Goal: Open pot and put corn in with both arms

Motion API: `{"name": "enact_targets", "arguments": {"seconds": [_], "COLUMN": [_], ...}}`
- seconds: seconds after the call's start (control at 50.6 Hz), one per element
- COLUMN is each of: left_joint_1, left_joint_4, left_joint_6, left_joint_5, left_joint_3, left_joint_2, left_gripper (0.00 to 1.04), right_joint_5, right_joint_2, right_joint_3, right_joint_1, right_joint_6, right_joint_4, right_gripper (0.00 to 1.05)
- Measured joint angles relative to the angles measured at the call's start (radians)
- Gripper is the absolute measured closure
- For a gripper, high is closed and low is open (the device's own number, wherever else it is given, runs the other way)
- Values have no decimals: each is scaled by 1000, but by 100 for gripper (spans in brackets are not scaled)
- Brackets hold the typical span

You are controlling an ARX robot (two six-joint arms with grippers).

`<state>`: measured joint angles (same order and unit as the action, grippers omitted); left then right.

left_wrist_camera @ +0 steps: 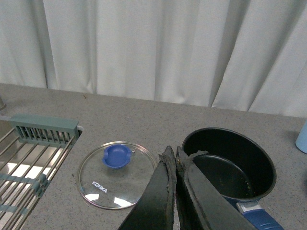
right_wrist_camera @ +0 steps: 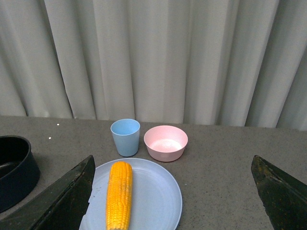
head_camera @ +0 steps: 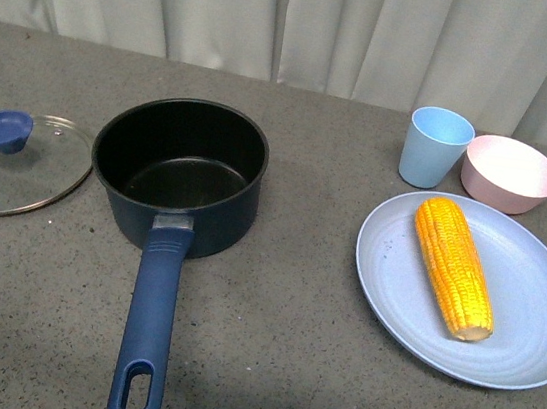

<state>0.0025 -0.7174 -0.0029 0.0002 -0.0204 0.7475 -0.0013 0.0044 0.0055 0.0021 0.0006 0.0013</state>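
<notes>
Pot (head_camera: 178, 172) is found open; glass lid (head_camera: 17, 163) is laid beside it on table (head_camera: 262, 364). Corn cob (head_camera: 453, 266) is seen on blue plate (head_camera: 539, 330). Left gripper (left_wrist_camera: 175, 155) is pressed together, right gripper (right_wrist_camera: 172, 160) spread wide; cob is best grasped mid-length, crosswise.

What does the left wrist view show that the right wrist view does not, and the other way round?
Only the left wrist view: the lid flat on the table, a rack, the shut left claw. Only the right wrist view: the corn on a plate, the bowl, the open right claw. Both: the open pot, the curtain, the table, and the cup, cut to a sliver in the left one.
</notes>
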Motion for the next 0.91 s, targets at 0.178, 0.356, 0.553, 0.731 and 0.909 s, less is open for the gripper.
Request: {"name": "enact_targets", "arguments": {"seconds": [0.178, 0.356, 0.553, 0.731, 0.909], "left_joint_1": [0, 0, 0, 0, 0], "left_joint_4": [115, 206, 308, 378, 440], "left_joint_6": [0, 0, 0, 0, 0], "left_joint_5": [0, 0, 0, 0, 0], "left_joint_3": [0, 0, 1, 1, 1], "left_joint_2": [-133, -230, -339, -411, -474], "left_gripper": [101, 101, 101, 101, 101], "right_joint_5": [0, 0, 0, 0, 0], "right_joint_2": [0, 0, 0, 0, 0], "right_joint_3": [0, 0, 0, 0, 0], "right_joint_1": [0, 0, 0, 0, 0], "right_joint_6": [0, 0, 0, 0, 0], "right_joint_4": [0, 0, 0, 0, 0], "right_gripper": [9, 9, 9, 9, 9]}}
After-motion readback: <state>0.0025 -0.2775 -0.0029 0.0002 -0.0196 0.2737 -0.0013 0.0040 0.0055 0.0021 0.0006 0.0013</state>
